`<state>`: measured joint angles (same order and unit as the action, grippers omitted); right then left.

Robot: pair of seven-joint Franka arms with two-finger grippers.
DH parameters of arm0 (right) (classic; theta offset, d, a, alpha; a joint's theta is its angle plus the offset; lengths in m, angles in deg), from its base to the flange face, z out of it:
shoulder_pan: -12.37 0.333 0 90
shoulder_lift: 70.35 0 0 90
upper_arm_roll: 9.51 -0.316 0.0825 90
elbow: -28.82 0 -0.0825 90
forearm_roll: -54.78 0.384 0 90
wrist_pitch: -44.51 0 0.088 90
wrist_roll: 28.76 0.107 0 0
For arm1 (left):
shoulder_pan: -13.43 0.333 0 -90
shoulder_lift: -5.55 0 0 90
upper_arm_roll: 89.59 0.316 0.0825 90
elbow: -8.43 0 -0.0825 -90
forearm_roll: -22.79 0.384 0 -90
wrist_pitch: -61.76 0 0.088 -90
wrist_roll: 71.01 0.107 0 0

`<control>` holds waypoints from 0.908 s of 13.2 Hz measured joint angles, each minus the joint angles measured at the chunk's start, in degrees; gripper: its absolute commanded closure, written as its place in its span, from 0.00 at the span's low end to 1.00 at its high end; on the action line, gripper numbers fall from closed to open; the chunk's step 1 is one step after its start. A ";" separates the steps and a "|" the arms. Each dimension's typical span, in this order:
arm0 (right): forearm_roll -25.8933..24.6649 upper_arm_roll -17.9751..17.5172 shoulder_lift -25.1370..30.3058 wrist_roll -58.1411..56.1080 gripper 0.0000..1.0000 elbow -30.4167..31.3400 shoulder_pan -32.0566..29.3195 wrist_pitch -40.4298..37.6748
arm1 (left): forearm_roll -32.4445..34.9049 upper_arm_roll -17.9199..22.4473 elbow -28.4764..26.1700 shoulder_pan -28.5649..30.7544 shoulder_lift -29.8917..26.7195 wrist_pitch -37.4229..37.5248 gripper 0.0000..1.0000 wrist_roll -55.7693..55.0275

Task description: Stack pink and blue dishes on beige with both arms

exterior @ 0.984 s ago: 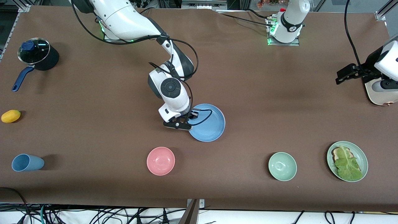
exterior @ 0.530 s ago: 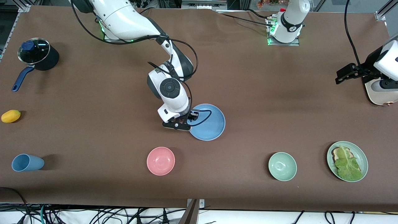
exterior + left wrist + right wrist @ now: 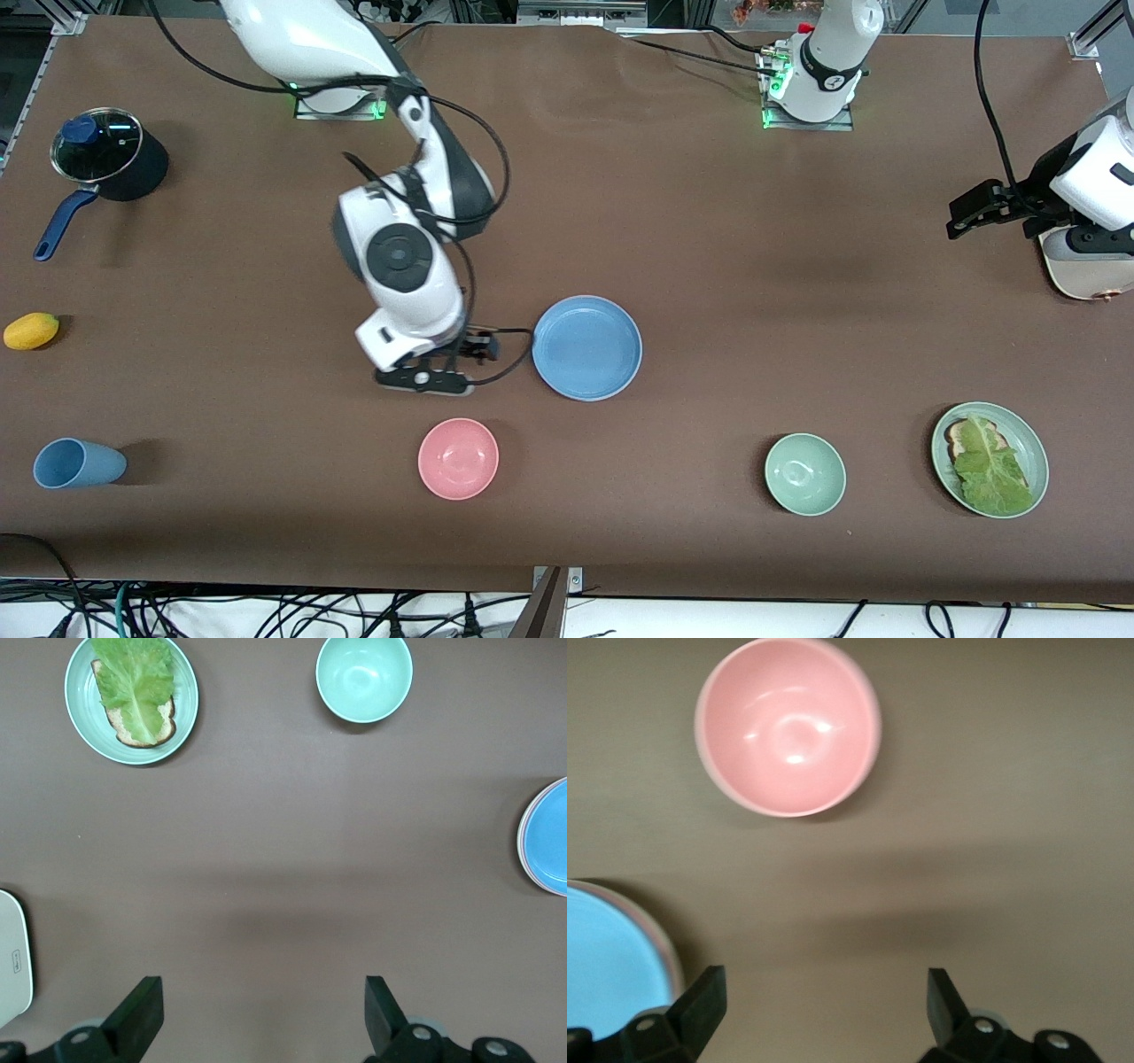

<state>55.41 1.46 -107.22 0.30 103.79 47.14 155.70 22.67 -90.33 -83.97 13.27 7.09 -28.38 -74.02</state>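
The sky-blue plate [image 3: 586, 347] lies flat at the table's middle. In the wrist views the blue plate [image 3: 607, 970] [image 3: 545, 837] shows a thin pale pinkish rim [image 3: 669, 948] under its edge, so it rests on another plate. The beige plate is hidden from view. My right gripper [image 3: 474, 347] [image 3: 824, 1005] hangs open and holds nothing, beside the blue plate toward the right arm's end. My left gripper [image 3: 966, 217] [image 3: 263, 1010] waits open over bare table near the left arm's end.
A small pink bowl [image 3: 458, 458] [image 3: 788, 725] sits nearer the camera than the right gripper. Also on the table are a green bowl [image 3: 804, 473], a green plate with toast and lettuce [image 3: 990, 458], a cream toaster [image 3: 1076, 266], a lidded pot [image 3: 106, 164], a yellow fruit [image 3: 31, 330] and a blue cup [image 3: 75, 463].
My right gripper has let go of the blue plate's rim and drawn away toward the right arm's end. The plate stays put. The left arm shifted only slightly.
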 measured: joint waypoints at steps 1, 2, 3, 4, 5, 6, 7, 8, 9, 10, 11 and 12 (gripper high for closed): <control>0.02 1.81 1.49 -2.91 0.00 0.00 -0.29 -2.52 | 0.00 0.01 0.01 0.03 0.31 0.00 0.00 0.00; 0.04 3.32 2.90 -4.93 0.00 0.01 -0.60 -5.09 | 0.00 0.05 0.01 0.14 0.64 -0.02 0.00 0.00; 0.05 4.68 4.29 -5.98 0.00 0.01 -0.89 -7.49 | 0.00 0.12 0.02 0.29 0.88 -0.02 0.00 0.00; 0.05 5.96 5.67 -7.38 0.00 0.01 -1.21 -9.23 | 0.00 0.18 0.02 0.39 1.06 -0.02 0.00 0.00; 0.59 6.72 7.03 -9.40 0.00 0.02 -1.81 -10.53 | 0.00 0.15 0.02 0.38 1.23 -0.02 0.00 0.00; 1.68 7.03 8.29 -11.19 0.00 0.05 -2.47 -11.78 | -0.01 0.08 0.02 0.36 1.33 -0.02 0.00 0.00; 2.45 7.07 9.52 -12.19 0.00 0.12 -3.10 -12.88 | -0.01 0.06 0.04 0.37 1.34 -0.02 0.00 0.00; 2.78 6.78 10.81 -12.78 0.00 0.37 -3.90 -13.80 | -0.01 0.07 0.11 0.37 1.33 -0.02 0.00 0.00; 2.88 5.69 12.43 -13.72 0.00 1.10 -5.38 -14.39 | -0.01 0.07 0.20 0.37 1.33 -0.02 0.00 0.00; 2.87 3.61 14.44 -14.70 0.00 2.41 -7.96 -14.78 | -0.01 0.07 0.28 0.37 1.33 -0.02 0.00 0.00; 2.77 0.53 16.75 -16.15 0.00 4.04 -11.72 -15.01 | -0.01 0.08 0.36 0.38 1.33 -0.03 0.00 0.00; 2.34 -3.18 19.16 -18.01 0.00 5.83 -16.29 -15.17 | -0.01 0.09 0.45 0.38 1.33 -0.03 0.00 0.00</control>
<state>57.75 -1.72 -88.06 -17.71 109.62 30.86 140.53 22.66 -90.24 -83.52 13.65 8.42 -28.40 -74.02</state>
